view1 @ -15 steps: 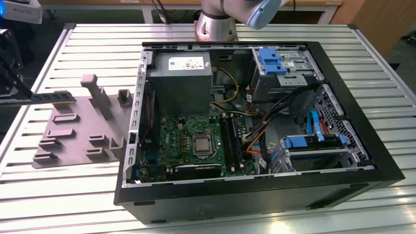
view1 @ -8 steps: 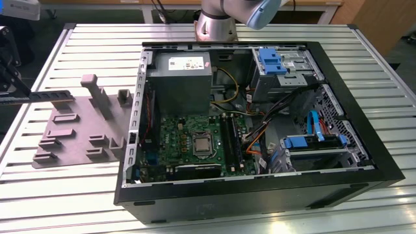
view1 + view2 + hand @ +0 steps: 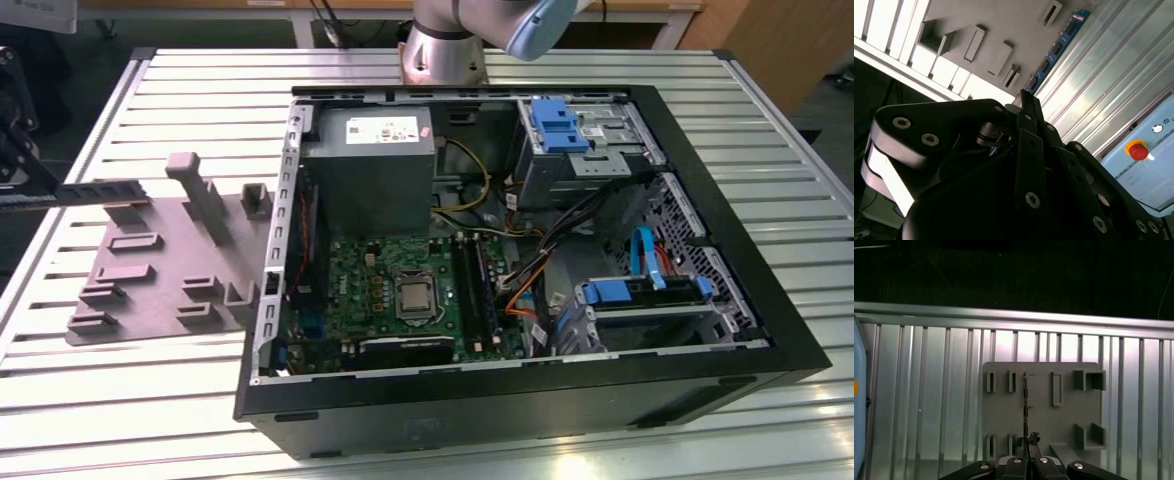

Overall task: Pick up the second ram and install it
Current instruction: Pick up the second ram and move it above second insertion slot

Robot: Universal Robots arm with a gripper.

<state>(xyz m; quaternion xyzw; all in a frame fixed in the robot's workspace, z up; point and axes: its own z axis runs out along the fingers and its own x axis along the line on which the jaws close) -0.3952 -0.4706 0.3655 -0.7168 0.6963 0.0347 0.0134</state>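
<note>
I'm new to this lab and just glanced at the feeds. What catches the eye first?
The open computer case lies on the slatted table, its green board exposed. To the exterior view's left, the gripper holds the second ram over the grey tray.

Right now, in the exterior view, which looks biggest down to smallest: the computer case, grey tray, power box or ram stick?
Largest to smallest, as they look in the exterior view:
1. computer case
2. grey tray
3. power box
4. second ram, just a thin stick
</note>
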